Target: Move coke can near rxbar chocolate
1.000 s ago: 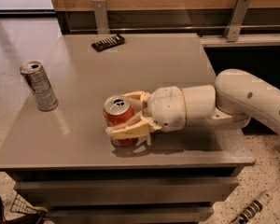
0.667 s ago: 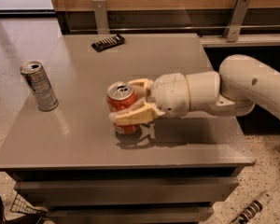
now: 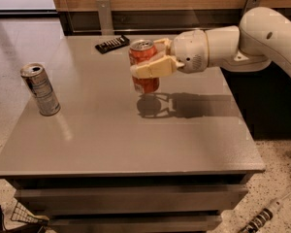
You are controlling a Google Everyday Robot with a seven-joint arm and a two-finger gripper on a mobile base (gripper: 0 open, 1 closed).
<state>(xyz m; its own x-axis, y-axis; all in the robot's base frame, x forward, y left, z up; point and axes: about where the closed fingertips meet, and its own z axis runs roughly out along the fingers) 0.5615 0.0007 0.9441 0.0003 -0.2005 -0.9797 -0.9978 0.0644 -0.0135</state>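
The coke can (image 3: 144, 65), red-orange with a silver top, hangs upright in the air above the middle of the grey table (image 3: 116, 140). Its shadow lies on the tabletop below it. My gripper (image 3: 149, 58) comes in from the right and is shut on the can, one pale finger (image 3: 153, 68) across its front. The rxbar chocolate (image 3: 112, 43), a flat dark wrapper with pale lettering, lies at the table's far edge, a little behind and left of the can.
A taller silver-and-blue can (image 3: 40, 89) stands near the table's left edge. A wooden wall with metal brackets (image 3: 105, 13) runs behind the table. My arm (image 3: 252, 38) reaches over the right side of the table.
The gripper has lifted the coke can off the tabletop and carried it toward the far edge, closer to the rxbar chocolate. The silver-and-blue can has not moved.
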